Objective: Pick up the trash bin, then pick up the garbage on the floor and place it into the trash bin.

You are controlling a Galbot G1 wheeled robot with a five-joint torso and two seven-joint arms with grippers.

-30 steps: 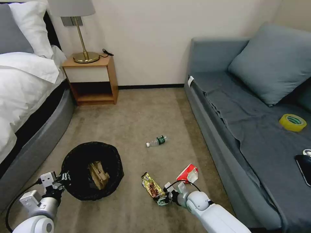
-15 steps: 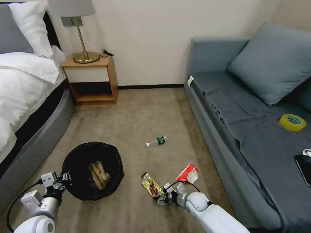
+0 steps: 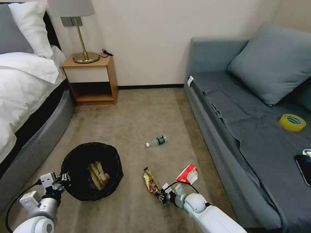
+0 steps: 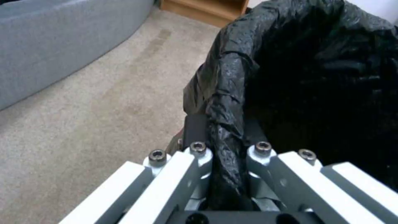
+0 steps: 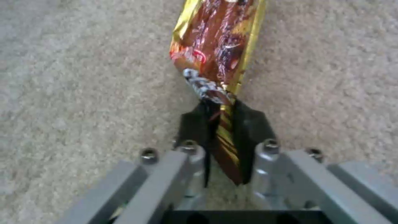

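Observation:
The trash bin [image 3: 92,171], lined with a crinkled black bag, stands low at the left with tan crumpled paper [image 3: 98,175] inside. My left gripper [image 3: 63,178] is shut on its near rim; in the left wrist view the black bag rim [image 4: 226,102] is pinched between the pads. My right gripper [image 3: 161,196] is shut on the tail of the gold wrapper [image 3: 149,182], and the right wrist view shows the gold wrapper [image 5: 217,53] clamped between the black pads [image 5: 191,124]. A red-and-white packet [image 3: 188,173] lies right of it. A small clear bottle [image 3: 156,141] lies farther off on the carpet.
A grey sofa [image 3: 246,129] runs along the right, carrying a yellow tape roll [image 3: 292,122] and a black phone [image 3: 304,166]. A bed [image 3: 22,97] stands at the left, a wooden nightstand [image 3: 92,81] with a lamp by the far wall. Open carpet lies between.
The gold wrapper has tilted up and shifted slightly with my right gripper shut on its tail. The bin and left gripper have barely moved.

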